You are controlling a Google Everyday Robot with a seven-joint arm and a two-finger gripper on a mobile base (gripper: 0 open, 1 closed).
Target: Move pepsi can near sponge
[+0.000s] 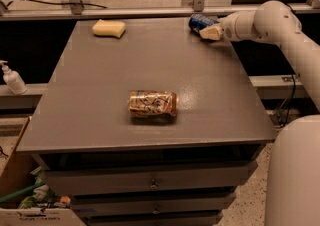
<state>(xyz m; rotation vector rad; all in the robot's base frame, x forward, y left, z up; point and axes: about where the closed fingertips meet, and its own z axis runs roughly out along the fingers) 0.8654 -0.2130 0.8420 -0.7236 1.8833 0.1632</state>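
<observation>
Filling most of the view: grey table (100, 95), flat top, with drawers (150, 182) stacked beneath its front edge. White robot body (295, 170) stands at the table's right front corner. Its arm (280, 25) reaches from the right side over the far right corner of the top. Cardboard box (15, 170) sits on the floor at lower left, holding clutter too jumbled to identify. Tan-gold patterned can (153, 103) lies on its side near the middle of the table, slightly toward the front, well apart from everything else. Sponge (109, 28), pale yellow, rests flat at the far left corner of the top. Pepsi can (199, 21), dark blue, sits at the far right corner near the back edge, well apart from the sponge, with about half the width of the table between them. Gripper (210, 32), cream-coloured, is just beside the pepsi can on its right side, low over the table; cannot tell whether the claw is holding it or is merely against it. Pump bottle (12, 78) stands on a ledge left of the table.
</observation>
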